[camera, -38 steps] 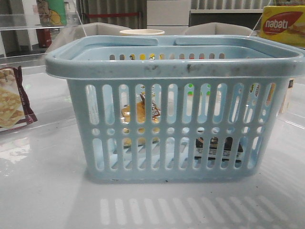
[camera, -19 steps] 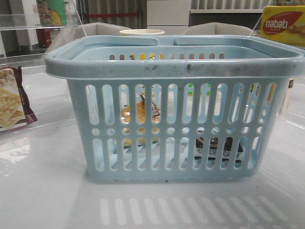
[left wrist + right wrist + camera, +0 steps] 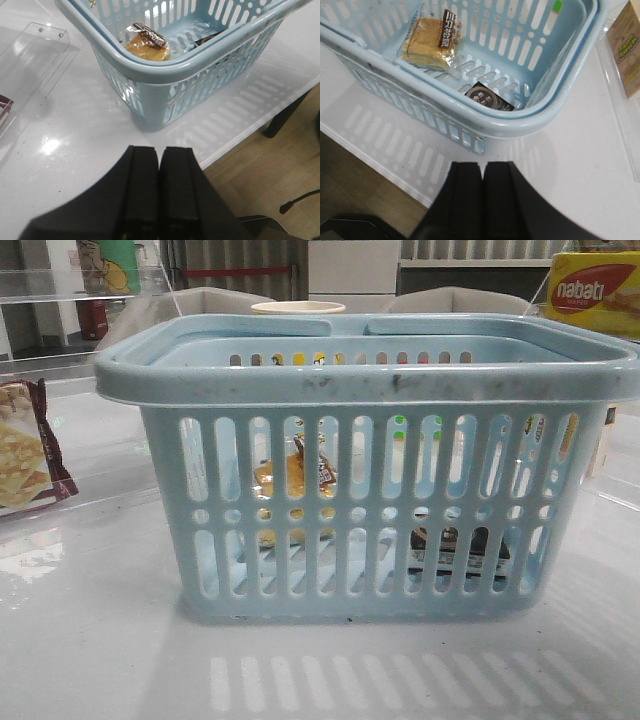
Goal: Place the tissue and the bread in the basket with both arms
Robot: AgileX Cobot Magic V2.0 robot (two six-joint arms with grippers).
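The light-blue basket (image 3: 360,380) stands in the middle of the white table, seen also in the left wrist view (image 3: 165,70) and the right wrist view (image 3: 510,122). The bread (image 3: 427,42) in its clear wrapper lies inside on the basket floor; it shows through the slots (image 3: 295,480) and in the left wrist view (image 3: 147,45). The dark tissue pack (image 3: 487,99) lies inside near a corner, also seen through the slots (image 3: 460,548). My left gripper (image 3: 159,150) and right gripper (image 3: 483,165) are both shut and empty, outside the basket near its front corners.
A maroon-edged cracker packet (image 3: 25,455) lies at the left. A yellow nabati box (image 3: 595,290) stands at the back right. A clear acrylic stand (image 3: 37,55) is beside the basket. Another box (image 3: 626,50) sits to its right. The table's front edge (image 3: 240,135) is close.
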